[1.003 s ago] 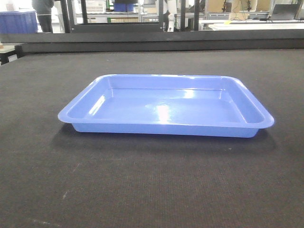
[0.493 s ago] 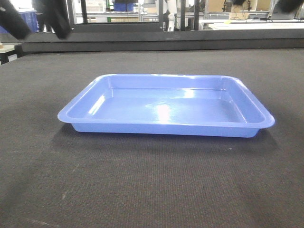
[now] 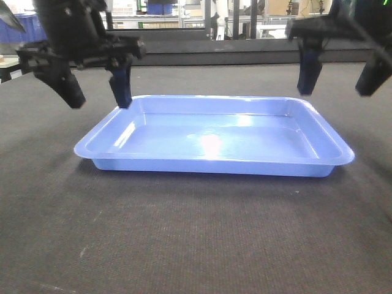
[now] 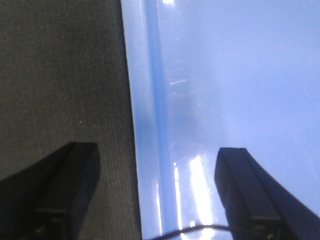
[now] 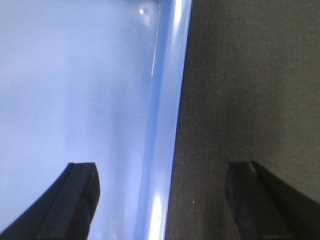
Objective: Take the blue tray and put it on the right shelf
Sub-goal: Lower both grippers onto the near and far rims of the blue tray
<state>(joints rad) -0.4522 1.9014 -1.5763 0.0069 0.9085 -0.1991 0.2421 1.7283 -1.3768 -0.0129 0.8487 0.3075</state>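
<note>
The blue tray (image 3: pixel 214 138) lies flat on the dark mat (image 3: pixel 184 245). The left gripper (image 3: pixel 98 98) and right gripper (image 3: pixel 337 86) hover wide open, each straddling an end rim, set for a two-handed lift I'd guess. Can't quite tell if they're touching it.

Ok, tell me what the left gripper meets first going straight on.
Probably the blue tray: its left rim lies between the open left gripper fingers, the outer one over the dark mat. Depth unclear.

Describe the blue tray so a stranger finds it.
A dark woven table fills the view. The blue tray lies in its middle, shallow and wide. Only it is glossy light blue; the left tool and right tool above its ends are black.
</note>
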